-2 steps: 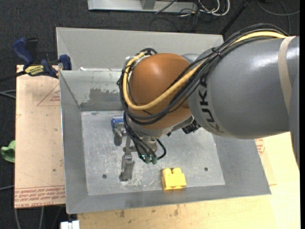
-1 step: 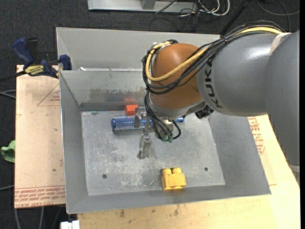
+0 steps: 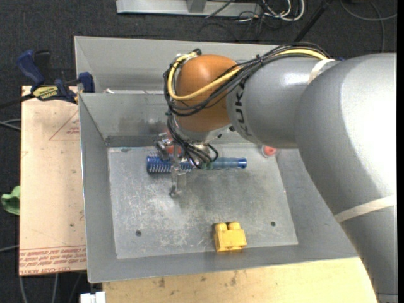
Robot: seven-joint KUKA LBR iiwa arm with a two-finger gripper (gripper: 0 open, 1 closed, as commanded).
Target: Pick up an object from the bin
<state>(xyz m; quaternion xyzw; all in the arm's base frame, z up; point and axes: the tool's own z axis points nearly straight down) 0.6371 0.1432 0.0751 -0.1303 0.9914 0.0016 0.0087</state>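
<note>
Gripper was recorded low over the grey metal bin, tip just in front of a blue plastic brush with a long handle near the back wall. Its state, spread or pressed together, could not be told. Nothing was seen held, so grasp and lift were judged outstanding. A yellow plastic block lay well apart.

At the frame's centre the gripper covers the gap between blue bristles and a blue handle; we cannot tell whether they join. Right of them, the arm half hides a small red thing
</note>
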